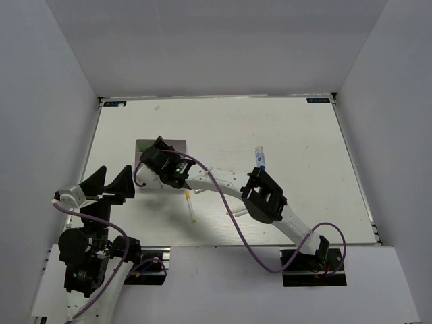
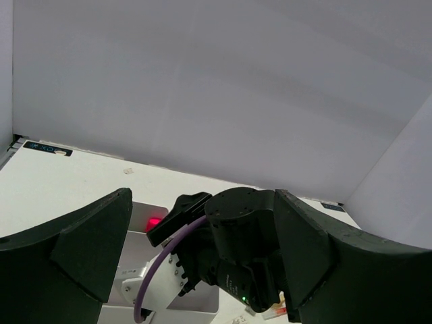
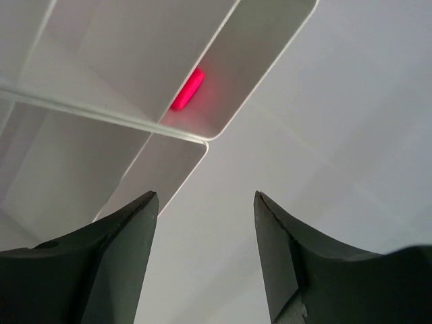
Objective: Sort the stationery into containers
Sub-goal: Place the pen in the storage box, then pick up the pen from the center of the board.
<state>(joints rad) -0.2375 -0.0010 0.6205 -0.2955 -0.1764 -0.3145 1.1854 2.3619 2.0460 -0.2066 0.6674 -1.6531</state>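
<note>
The white-grey divided tray (image 1: 172,144) lies left of the table's middle. My right gripper (image 1: 150,158) hangs over it, open and empty; in the right wrist view (image 3: 204,197) its jaws stand apart just past the tray's corner (image 3: 202,140). A small pink item (image 3: 187,90) lies in one corner compartment and also shows in the left wrist view (image 2: 155,221). My left gripper (image 1: 110,183) is open and empty, left of the tray, facing the right arm's wrist (image 2: 246,250). A blue-labelled white tube (image 1: 260,159) and a thin yellow pen (image 1: 191,204) lie on the table.
Thin pale pens (image 1: 236,213) lie near the right arm's forearm (image 1: 263,194). A bit of a red pen (image 2: 273,312) shows under the right wrist. White walls close in the table on three sides. The purple cable (image 1: 233,223) loops over the near part.
</note>
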